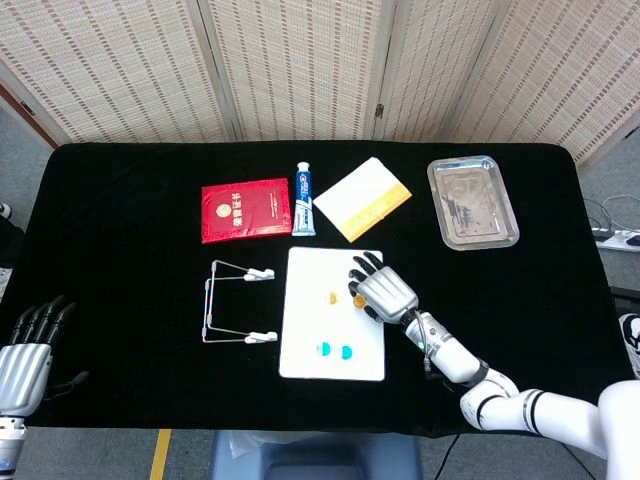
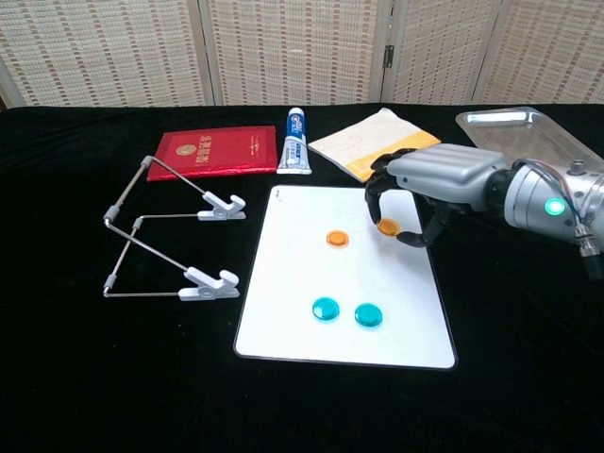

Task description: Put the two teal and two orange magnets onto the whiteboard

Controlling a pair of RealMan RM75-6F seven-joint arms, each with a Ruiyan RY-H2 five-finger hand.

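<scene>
- Left hand: seen at the near left table edge in the head view only, palm down, fingers apart and pointed away from the robot, nothing held.
- Whiteboard: laid flat on the black table, long axis running near to far, its near short edge closest to the robot.
- Two teal magnets: set side by side on the near half of the whiteboard, close but apart.
- Wire stand: placed just left of the whiteboard, its white clips toward the board.
- Orange magnet: lying on the far half of the whiteboard.
- Right hand: reached in from the right over the whiteboard's far right part, back upward, fingers curled down; a second orange magnet is pinched at the fingertips, just right of the first. Contact with the board cannot be told.
- Red booklet: gold emblem and characters, unreadable.
- Toothpaste tube: long axis near to far; print illegible.
- Yellow-and-white packet: angled; lettering not legible.
- Metal tray: placed at the far right.
</scene>
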